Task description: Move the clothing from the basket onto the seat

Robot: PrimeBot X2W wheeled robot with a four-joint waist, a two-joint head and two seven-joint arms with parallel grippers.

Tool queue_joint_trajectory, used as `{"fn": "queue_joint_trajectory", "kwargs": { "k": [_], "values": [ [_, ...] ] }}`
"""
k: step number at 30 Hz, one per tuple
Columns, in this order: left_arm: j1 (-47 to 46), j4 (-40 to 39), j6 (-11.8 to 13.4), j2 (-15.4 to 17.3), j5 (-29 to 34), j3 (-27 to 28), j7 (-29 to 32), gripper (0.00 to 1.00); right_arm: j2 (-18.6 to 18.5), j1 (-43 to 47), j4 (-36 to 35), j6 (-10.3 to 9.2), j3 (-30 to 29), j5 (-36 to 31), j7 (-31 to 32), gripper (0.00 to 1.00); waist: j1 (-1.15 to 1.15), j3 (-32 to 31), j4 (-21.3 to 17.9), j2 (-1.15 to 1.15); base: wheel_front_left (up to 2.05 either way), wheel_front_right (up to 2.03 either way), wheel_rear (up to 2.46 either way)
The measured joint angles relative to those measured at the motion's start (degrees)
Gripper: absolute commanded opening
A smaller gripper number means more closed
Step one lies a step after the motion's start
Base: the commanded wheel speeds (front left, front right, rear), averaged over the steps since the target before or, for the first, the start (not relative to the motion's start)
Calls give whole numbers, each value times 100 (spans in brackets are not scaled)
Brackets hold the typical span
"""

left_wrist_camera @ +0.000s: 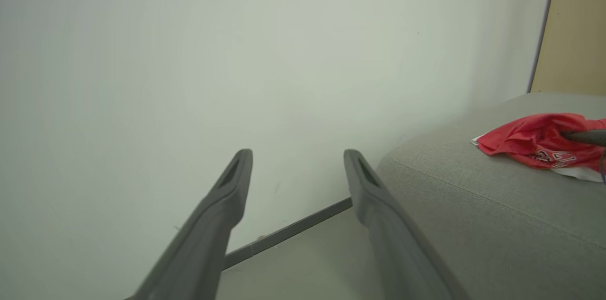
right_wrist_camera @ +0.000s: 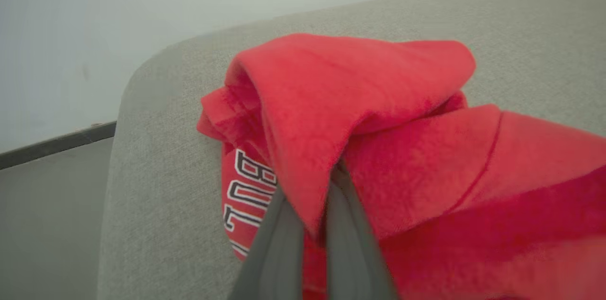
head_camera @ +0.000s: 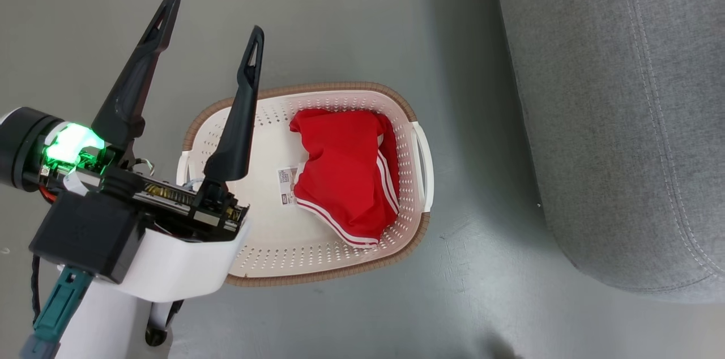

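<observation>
Your left jaws stand wide open and hold nothing. In the head view their two dark fingers (head_camera: 238, 121) spread in a V at the far-left corner of the basket (head_camera: 272, 257), one finger crossing its brown rim. In the left wrist view the same fingers (left_wrist_camera: 210, 233) point at a pale wall (left_wrist_camera: 189, 54) and a dark skirting strip, with the sofa (left_wrist_camera: 473, 205) just to their right.

Your right jaws are closed on the lettered red garment (right_wrist_camera: 378, 101). In the right wrist view the two fingers (right_wrist_camera: 279, 248) sit close together with a fold of red fabric pinched between them and draped over their tips. The rest of that garment lies bunched on the sofa (right_wrist_camera: 165, 172), near its rounded end, with white lettering showing on the lower fold. From the left wrist view you can see it (left_wrist_camera: 525, 141) lying on the grey cushion top, a dark fingertip (left_wrist_camera: 587, 137) reaching in from the right edge.

The striped red garment (head_camera: 345, 172) is in the basket, crumpled against its right side, white stripes along its edge, partly covering the barcode label (head_camera: 287, 184) on the bottom. The basket stands on the grey floor (head_camera: 340, 19), near the sofa (head_camera: 612, 121) but apart from it.
</observation>
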Motion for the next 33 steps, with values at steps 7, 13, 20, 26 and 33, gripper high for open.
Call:
{"fn": "queue_joint_trajectory", "kwargs": {
  "k": [7,13,20,26,33],
  "values": [
    [-29,170,5,-54,-2,0,-129,100,-57,110,-44,0,99,189,-29,100,0,-103,-47,0,0,0,0],
    [-29,334,8,-158,-20,0,-207,100,-164,248,-160,0,299,257,-68,100,0,-234,-87,0,0,0,0],
    [-29,546,14,-234,-121,4,-276,100,-242,478,-414,0,535,308,-189,100,0,-424,-139,0,0,0,0],
    [-16,793,105,-248,-123,135,-349,100,-300,713,-731,0,731,394,-356,100,0,-664,-166,0,0,0,0],
    [116,1093,256,-213,-122,370,-359,100,-421,818,-1202,0,933,427,-560,100,0,-952,-165,0,0,0,0]
  ]
}}
